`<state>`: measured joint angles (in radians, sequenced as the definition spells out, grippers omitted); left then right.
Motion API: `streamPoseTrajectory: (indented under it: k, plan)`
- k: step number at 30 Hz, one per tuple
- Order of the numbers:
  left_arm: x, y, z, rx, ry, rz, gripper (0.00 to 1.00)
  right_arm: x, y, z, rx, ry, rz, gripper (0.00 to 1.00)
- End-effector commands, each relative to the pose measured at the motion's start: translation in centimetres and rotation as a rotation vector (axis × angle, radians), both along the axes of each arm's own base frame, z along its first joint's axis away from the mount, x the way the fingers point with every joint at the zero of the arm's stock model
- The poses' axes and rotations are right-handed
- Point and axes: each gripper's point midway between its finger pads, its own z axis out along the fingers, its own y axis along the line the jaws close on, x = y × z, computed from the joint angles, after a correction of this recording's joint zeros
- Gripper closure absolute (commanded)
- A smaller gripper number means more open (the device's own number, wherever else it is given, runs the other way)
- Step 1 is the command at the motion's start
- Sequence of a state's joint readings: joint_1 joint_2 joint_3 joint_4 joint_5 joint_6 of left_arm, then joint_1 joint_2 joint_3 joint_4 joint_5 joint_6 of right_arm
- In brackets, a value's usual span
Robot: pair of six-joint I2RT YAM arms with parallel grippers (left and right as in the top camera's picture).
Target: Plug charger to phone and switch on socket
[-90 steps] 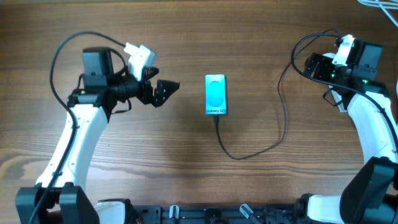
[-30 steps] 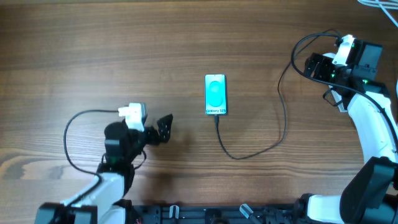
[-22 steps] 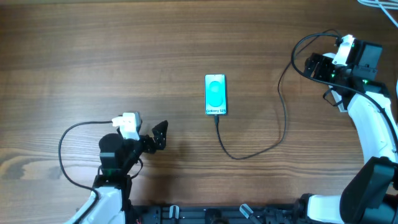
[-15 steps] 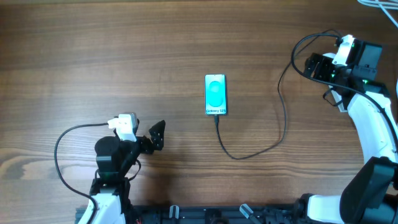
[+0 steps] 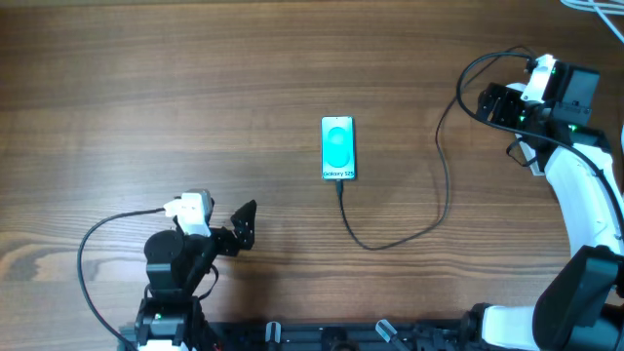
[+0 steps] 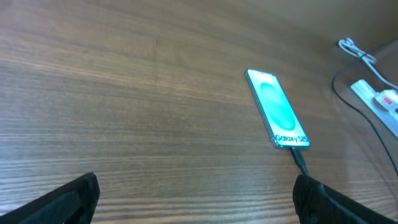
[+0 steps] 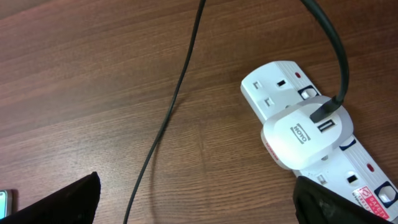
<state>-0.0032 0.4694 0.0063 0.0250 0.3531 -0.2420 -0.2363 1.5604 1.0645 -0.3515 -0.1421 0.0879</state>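
The phone point(image 5: 337, 148) lies screen up mid-table, lit teal; it also shows in the left wrist view point(image 6: 277, 107). The charger's thin black cable point(image 5: 390, 240) runs from the phone's near end, where its tip point(image 6: 298, 159) sits in the port, and loops right toward the right arm. In the right wrist view the cable point(image 7: 163, 124) leads to a white adapter point(image 7: 305, 140) plugged into the white socket strip point(image 7: 273, 81). My left gripper point(image 5: 244, 222) is open and empty, front left of the phone. My right gripper point(image 5: 489, 102) is open and empty, just above the socket.
The socket strip's end with a red mark point(image 6: 379, 96) and a thin white cable point(image 6: 356, 47) show at the far right of the left wrist view. A white cord point(image 5: 590, 8) lies at the table's back right corner. Bare wooden table point(image 5: 195, 88) spreads around the phone.
My left arm has drawn back from beside the phone toward the table's front left, its gripper staying open. The right arm, phone and cable have not moved.
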Motion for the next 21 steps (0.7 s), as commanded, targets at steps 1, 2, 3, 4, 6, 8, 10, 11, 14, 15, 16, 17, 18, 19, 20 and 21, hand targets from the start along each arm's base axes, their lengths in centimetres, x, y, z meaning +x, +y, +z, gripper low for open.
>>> streamPoseTrajectory:
  k: [1, 2, 3, 4, 6, 8, 10, 11, 14, 15, 16, 17, 18, 19, 20, 21]
  plan:
    - [-0.3, 0.4, 0.0, 0.024, -0.004, 0.027, 0.0, 0.1, 0.3, -0.2, 0.009, 0.0, 0.017, 0.0]
    - [-0.2, 0.5, 0.9, 0.044, -0.053, 0.029, 0.0, 0.1, 0.3, -0.2, 0.009, 0.0, 0.017, 0.0]
    - [-0.1, 0.5, 1.4, 0.049, -0.076, 0.027, 0.0, 0.1, 0.3, -0.2, 0.009, 0.0, 0.017, 0.0]
    - [0.0, 0.6, 2.2, 0.05, -0.115, 0.032, 0.0, 0.1, 0.3, -0.2, 0.009, 0.0, 0.017, 0.0]
    - [0.0, 0.6, 3.5, 0.069, -0.179, 0.025, 0.0, 0.1, 0.3, -0.2, 0.009, 0.0, 0.017, 0.0]
    - [0.0, 0.7, 4.6, 0.097, -0.236, 0.026, 0.0, 0.1, 0.3, -0.2, 0.009, 0.0, 0.017, 0.0]
    - [0.0, 1.0, 5.5, 0.129, -0.286, 0.032, 0.0, 0.1, 0.3, -0.2, 0.009, 0.0, 0.017, 0.0]
    - [0.0, 1.2, 5.9, 0.14, -0.307, 0.041, 0.0, 0.1, 0.3, -0.2, 0.009, 0.0, 0.017, 0.0]
    - [0.0, 1.6, 6.7, 0.152, -0.343, 0.066, 0.0, 0.1, 0.3, -0.2, 0.009, 0.0, 0.017, 0.0]
    - [0.0, 1.6, 6.9, 0.152, -0.353, 0.069, 0.0, 0.1, 0.3, -0.2, 0.009, 0.0, 0.017, 0.0]
    - [0.0, 1.7, 7.1, 0.152, -0.363, 0.072, 0.0, 0.1, 0.3, -0.2, 0.009, 0.0, 0.017, 0.0]
    - [0.0, 1.7, 7.3, 0.152, -0.373, 0.073, 0.0, 0.1, 0.3, -0.2, 0.009, 0.0, 0.017, 0.0]
    - [-0.1, 1.7, 7.5, 0.152, -0.382, 0.074, 0.0, 0.1, 0.3, -0.2, 0.009, 0.0, 0.017, 0.0]
    - [-0.1, 1.7, 7.8, 0.152, -0.392, 0.079, 0.0, 0.1, 0.3, -0.2, 0.009, 0.0, 0.017, 0.0]
    - [-0.1, 1.8, 8.0, 0.152, -0.403, 0.083, 0.0, 0.1, 0.3, -0.2, 0.009, 0.0, 0.017, 0.0]
    - [-0.2, 1.8, 8.3, 0.152, -0.413, 0.084, 0.0, 0.1, 0.3, -0.2, 0.009, 0.0, 0.017, 0.0]
